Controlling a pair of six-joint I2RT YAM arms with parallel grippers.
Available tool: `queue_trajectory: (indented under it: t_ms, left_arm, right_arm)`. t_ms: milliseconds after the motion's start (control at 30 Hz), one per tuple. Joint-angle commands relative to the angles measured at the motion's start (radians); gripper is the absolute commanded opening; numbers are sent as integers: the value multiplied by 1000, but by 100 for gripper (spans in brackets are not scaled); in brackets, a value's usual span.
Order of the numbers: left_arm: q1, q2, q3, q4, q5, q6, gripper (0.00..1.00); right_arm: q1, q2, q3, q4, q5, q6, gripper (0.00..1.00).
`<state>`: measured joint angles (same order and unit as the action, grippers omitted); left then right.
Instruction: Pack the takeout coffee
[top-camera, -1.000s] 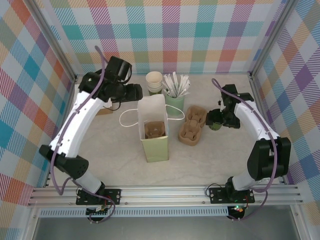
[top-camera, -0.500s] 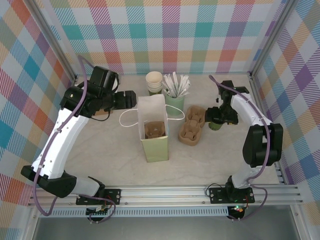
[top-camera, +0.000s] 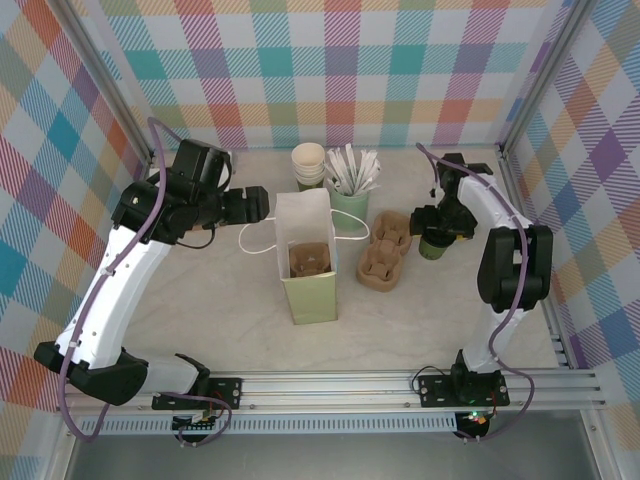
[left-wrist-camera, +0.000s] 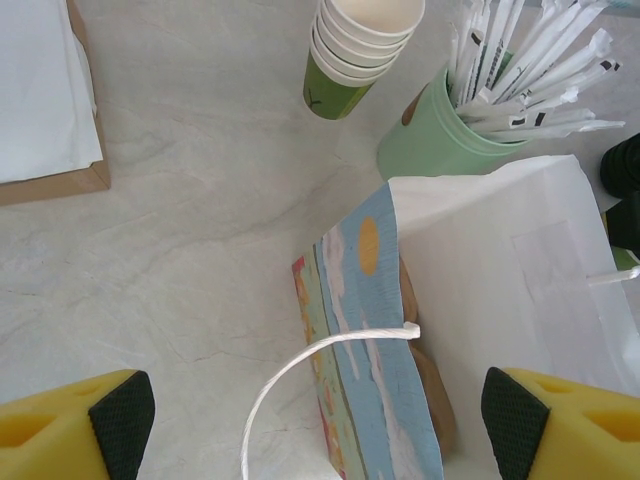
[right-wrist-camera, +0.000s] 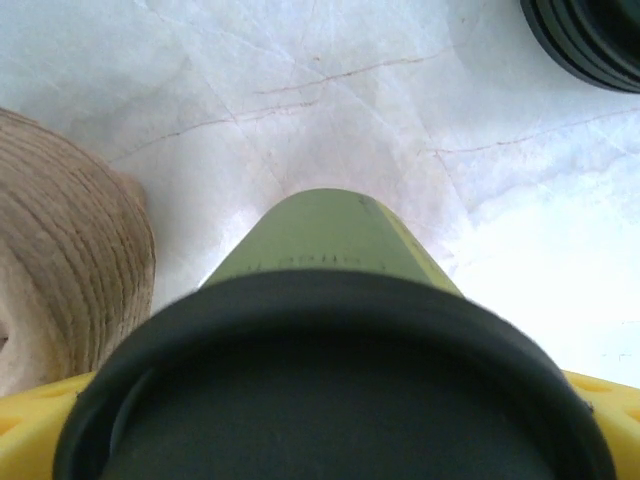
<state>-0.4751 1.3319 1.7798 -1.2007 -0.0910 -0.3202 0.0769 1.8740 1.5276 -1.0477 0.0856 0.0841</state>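
Note:
The takeout coffee (top-camera: 433, 246) is an olive-green cup with a black lid, standing on the table right of the brown cup carrier (top-camera: 385, 250). My right gripper (top-camera: 430, 230) is open around it. In the right wrist view the lid (right-wrist-camera: 330, 400) sits between the two yellow fingers (right-wrist-camera: 30, 430). The tall paper bag (top-camera: 308, 255) stands open at the centre with a second brown carrier inside. My left gripper (top-camera: 250, 205) hovers open at the bag's left side. The bag's white handle loop (left-wrist-camera: 300, 365) hangs loose between that gripper's (left-wrist-camera: 320, 425) pads.
A stack of lidless cups (top-camera: 309, 163) and a mint cup of white stirrers (top-camera: 350, 195) stand behind the bag. A pile of black lids (right-wrist-camera: 590, 40) lies beyond the coffee. A brown tray of white paper (left-wrist-camera: 40, 100) sits at the far left.
My left gripper has drawn back left from the bag's top and its jaws have widened. The right arm has swung its elbow in; its gripper stays around the coffee.

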Motion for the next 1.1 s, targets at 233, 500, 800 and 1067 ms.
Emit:
queue_trajectory:
  t_ms: [233, 500, 800, 1067]
  left_arm:
    - [15, -15, -11, 10, 1, 31, 88]
    - [15, 4, 9, 7, 8, 43, 88]
    - [17, 14, 7, 8, 2, 53, 89]
    - [38, 57, 18, 33, 44, 69, 89]
  right_arm:
    - [-6, 25, 29, -19, -4, -48, 100]
    - [-7, 4, 13, -29, 26, -71, 93]
    - [-6, -38, 9, -49, 13, -78, 84]
    - [-6, -142, -5, -119, -16, -64, 81]
